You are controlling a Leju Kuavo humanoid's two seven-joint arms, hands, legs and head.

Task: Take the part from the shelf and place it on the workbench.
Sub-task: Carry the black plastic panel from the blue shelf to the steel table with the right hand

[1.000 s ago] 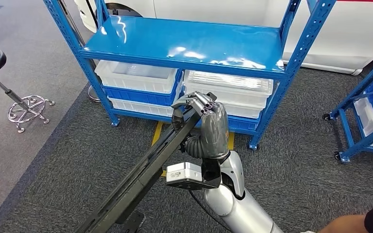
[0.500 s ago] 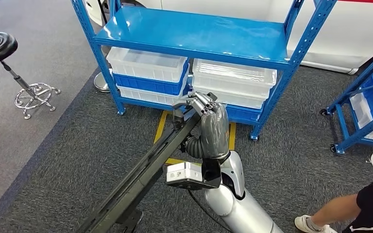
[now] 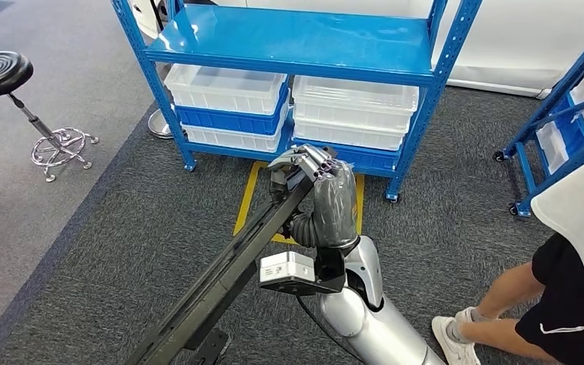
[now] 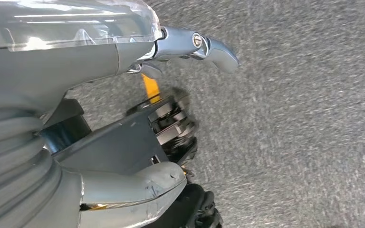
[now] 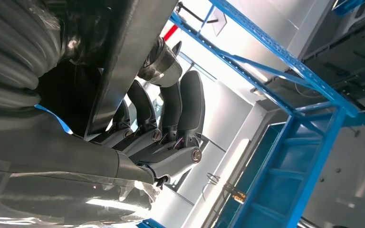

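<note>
Black long part (image 3: 228, 274) runs diagonal from lower left to centre of head frame; we see right hand (image 3: 327, 201) wrapped round its upper end, fingers (image 5: 171, 107) curled over bar in right wrist frame. Left hand (image 4: 100, 156) is open by dark end of same part. Blue shelf (image 3: 289, 42) at top, white bins (image 3: 224, 87) beneath. Person's leg (image 3: 502, 304) lower right; stool (image 3: 0, 76) upper left.
</note>
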